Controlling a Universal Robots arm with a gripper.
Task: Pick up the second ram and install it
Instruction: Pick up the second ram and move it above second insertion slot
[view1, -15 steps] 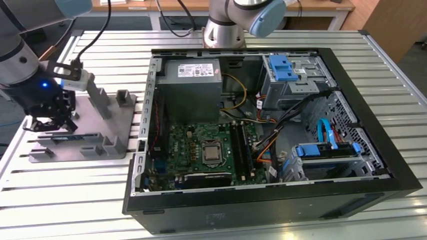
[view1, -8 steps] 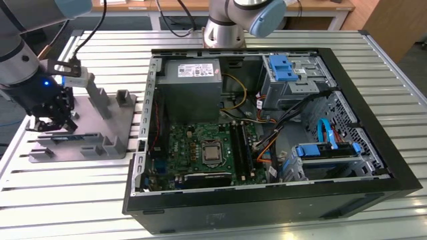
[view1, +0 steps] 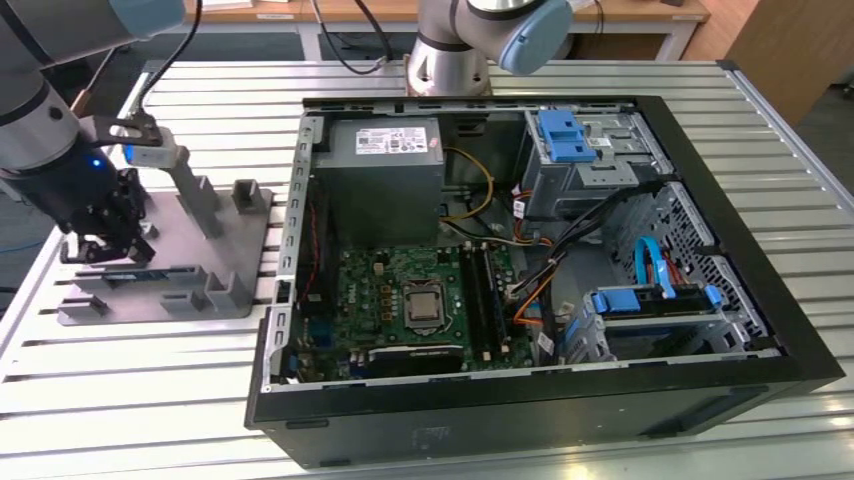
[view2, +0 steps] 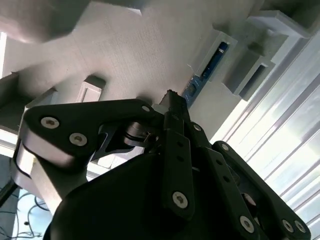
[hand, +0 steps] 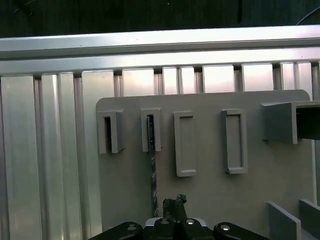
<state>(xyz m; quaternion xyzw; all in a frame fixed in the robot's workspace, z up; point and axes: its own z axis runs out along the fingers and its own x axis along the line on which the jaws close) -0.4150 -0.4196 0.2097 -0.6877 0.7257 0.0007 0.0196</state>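
- The gripper (view1: 96, 243) hangs low over the grey holder plate (view1: 256, 250); it is shut on nothing.
- In the first wrist view the second ram (hand: 152, 160) stands edge-on in the plate's slotted blocks, one end just beside the gripper.
- Judged: this is the pick-up step, with the install not begun.
- Lifting calls for a square hold and a straight pull off the plate.
- The open computer case (view1: 534, 412) sits beside the plate.

A slatted metal table (view1: 134, 400) carries a grey holder plate (view1: 234, 255) beside an open computer case (view1: 534, 410).
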